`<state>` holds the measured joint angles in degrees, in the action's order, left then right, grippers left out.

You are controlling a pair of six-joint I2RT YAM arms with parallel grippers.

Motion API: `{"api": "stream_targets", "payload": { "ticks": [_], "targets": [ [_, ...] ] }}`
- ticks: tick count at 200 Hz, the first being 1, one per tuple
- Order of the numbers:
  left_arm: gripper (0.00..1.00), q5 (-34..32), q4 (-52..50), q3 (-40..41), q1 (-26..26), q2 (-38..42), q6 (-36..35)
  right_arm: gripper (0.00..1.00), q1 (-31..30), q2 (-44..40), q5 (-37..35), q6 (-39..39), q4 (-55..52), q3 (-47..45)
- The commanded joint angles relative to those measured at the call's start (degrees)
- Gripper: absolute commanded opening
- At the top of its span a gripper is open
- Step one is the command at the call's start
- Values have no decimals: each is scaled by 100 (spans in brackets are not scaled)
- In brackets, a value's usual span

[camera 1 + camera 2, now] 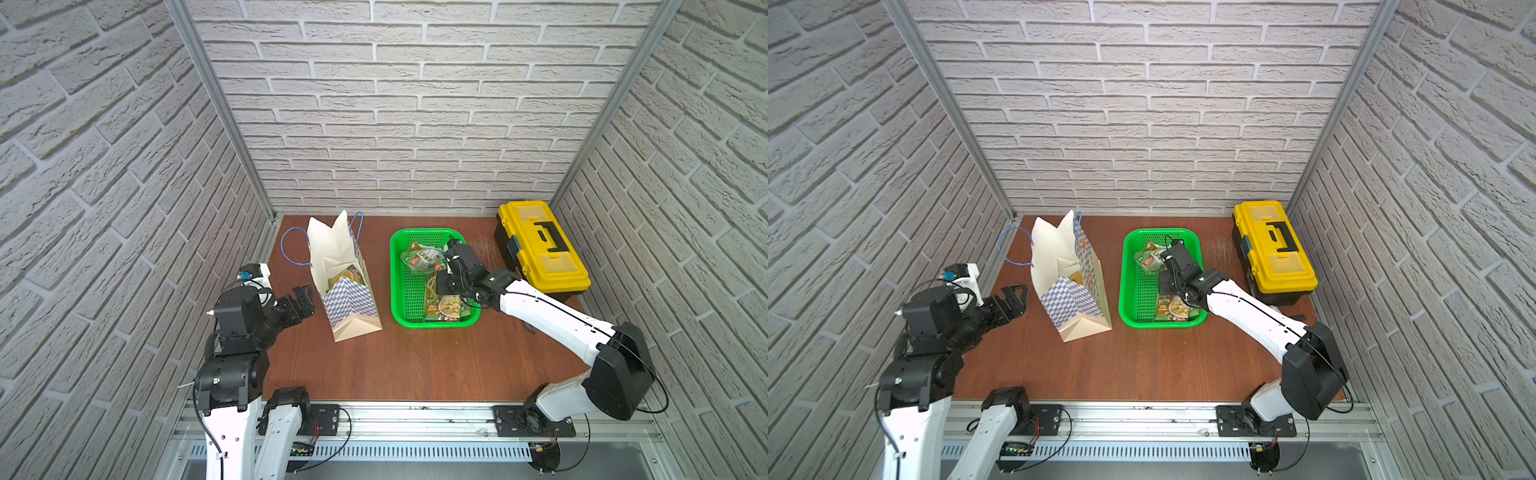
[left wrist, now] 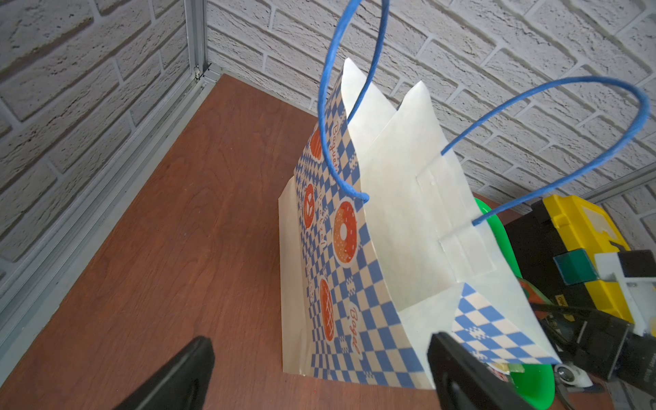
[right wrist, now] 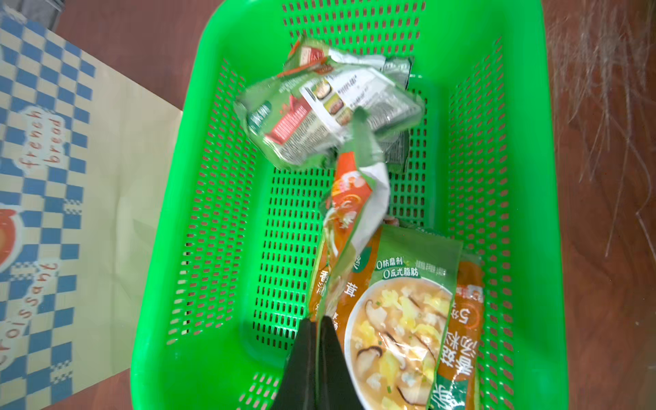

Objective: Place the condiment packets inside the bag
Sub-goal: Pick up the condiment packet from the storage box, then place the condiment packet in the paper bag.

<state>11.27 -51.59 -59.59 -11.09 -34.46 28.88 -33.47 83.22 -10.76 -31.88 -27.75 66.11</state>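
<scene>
Wooden tabletop (image 1: pixel 415 365): a condiment packet (image 3: pixel 349 206) is pinched by the right gripper (image 3: pixel 319 321) over the basket (image 3: pixel 170 248). The left gripper (image 1: pixel 305 297) is held spread beside the bag (image 1: pixel 336 253).

Mine is a lab test booth: brick-print panels (image 1: pixel 415 104) fill the upper frame, aluminium posts (image 1: pixel 217 95) join them, a mounting rail (image 1: pixel 415 415) crosses the bottom

Most of the packet (image 1: pixel 345 276) inside the bag (image 1: pixel 332 249) is hidden behind its checked front wall.
</scene>
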Motion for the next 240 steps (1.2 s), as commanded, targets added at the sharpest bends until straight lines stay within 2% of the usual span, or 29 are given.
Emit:
{"api": "stream_targets", "payload": {
  "ticks": [1,67,100,189,240],
  "targets": [
    [98,138,125,-242,-33,-59,122,3,31,-278,-129,221,218,104],
    [98,2,-13,-779,-38,-279,77,3,25,-924,125,373,406,113],
    [98,38,-65,-1038,-35,-635,-7,3,25,-1296,213,448,354,250],
    [98,0,104,-995,-105,-1717,-253,3,19,-1893,952,571,559,633],
    [98,682,508,-559,-514,-2001,-105,3,-6,-1972,1575,543,911,930]
  ]
}}
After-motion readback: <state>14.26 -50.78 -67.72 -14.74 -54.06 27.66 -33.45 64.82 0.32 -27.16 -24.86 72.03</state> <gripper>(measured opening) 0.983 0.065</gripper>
